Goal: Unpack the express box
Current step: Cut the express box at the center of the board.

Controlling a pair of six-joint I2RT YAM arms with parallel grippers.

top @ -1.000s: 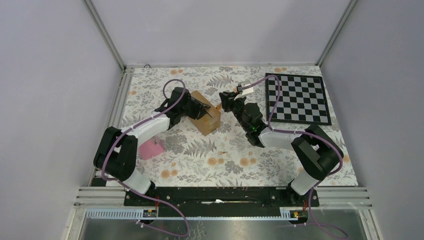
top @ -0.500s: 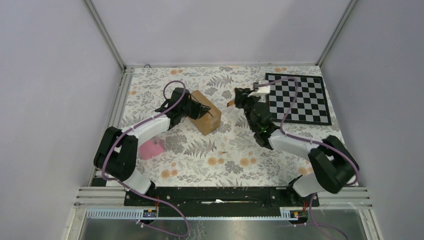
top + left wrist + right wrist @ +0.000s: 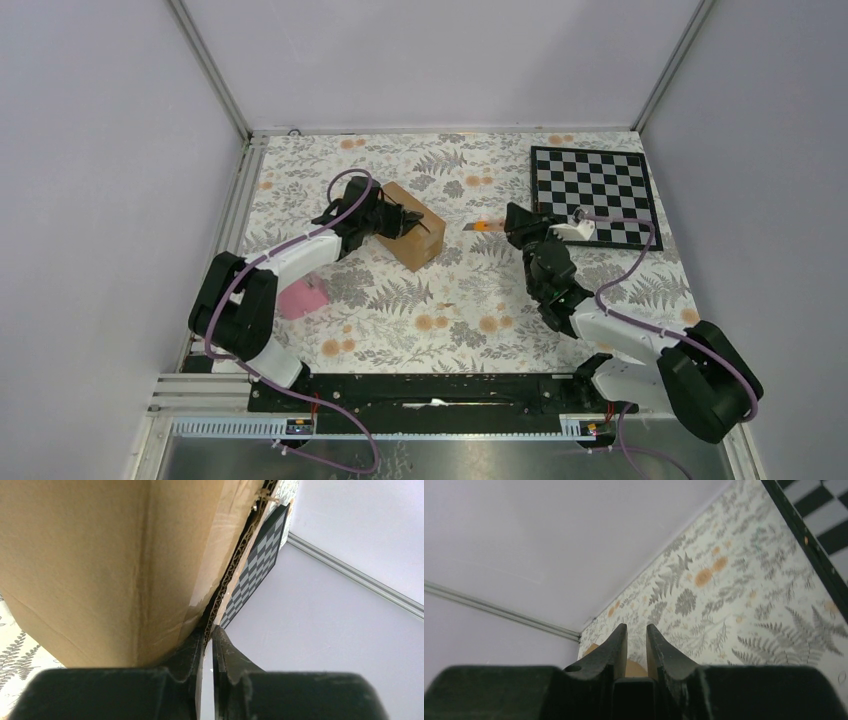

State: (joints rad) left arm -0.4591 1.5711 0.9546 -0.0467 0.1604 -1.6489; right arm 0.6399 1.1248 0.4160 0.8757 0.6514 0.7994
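The express box (image 3: 422,243) is a small brown carton lying left of centre on the floral cloth. It fills the left half of the left wrist view as a cardboard wall (image 3: 100,555). My left gripper (image 3: 399,221) rests on top of it, shut on the corrugated edge of a flap (image 3: 227,580), which runs down between the two fingertips (image 3: 210,629). My right gripper (image 3: 513,225) hovers right of the box and well apart from it, shut on the slim orange-and-black cutter (image 3: 486,227), whose orange end points left toward the box. In the right wrist view the jaws (image 3: 636,628) stand narrow around a dark block.
A pink wedge (image 3: 303,297) lies on the cloth near the left arm's elbow. A black-and-white chessboard (image 3: 597,197) sits at the back right, close behind the right gripper. Grey walls and metal rails enclose the table.
The left gripper has closed on the box flap. The right arm has drawn back to the right and nearer, carrying the cutter away from the box.
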